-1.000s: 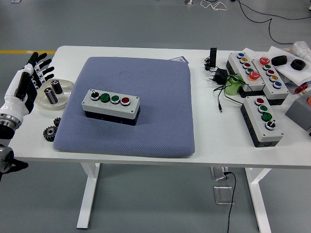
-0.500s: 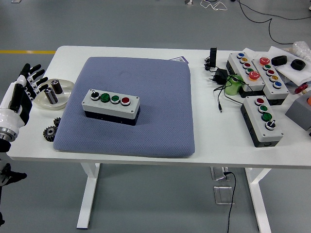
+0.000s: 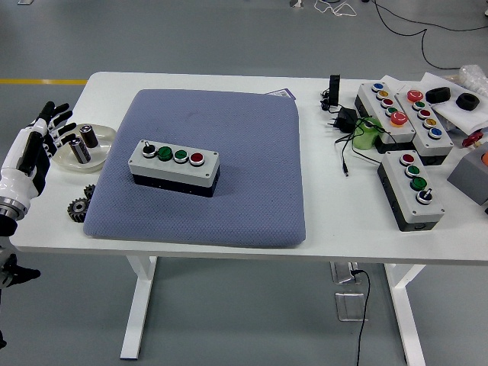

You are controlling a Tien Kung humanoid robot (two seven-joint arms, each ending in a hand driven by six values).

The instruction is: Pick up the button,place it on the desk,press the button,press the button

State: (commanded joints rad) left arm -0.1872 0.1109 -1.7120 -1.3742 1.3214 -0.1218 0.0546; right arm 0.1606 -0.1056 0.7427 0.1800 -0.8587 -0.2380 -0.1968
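Note:
A grey button box (image 3: 174, 168) with a black switch, two green buttons and a red button lies on the blue-grey pad (image 3: 252, 198) at the table's middle. My left hand (image 3: 36, 145) hovers at the table's left edge, well left of the box, fingers spread and holding nothing. No right arm shows.
A shallow dish (image 3: 103, 134) with two cylinders sits beside my left hand. Black gears (image 3: 79, 205) lie in front of it. At the right stand three more button boxes (image 3: 412, 189), a green cup (image 3: 367, 135), cables and a plug (image 3: 345, 119).
My left hand has dropped lower and drawn back toward the left edge. The button box has not moved.

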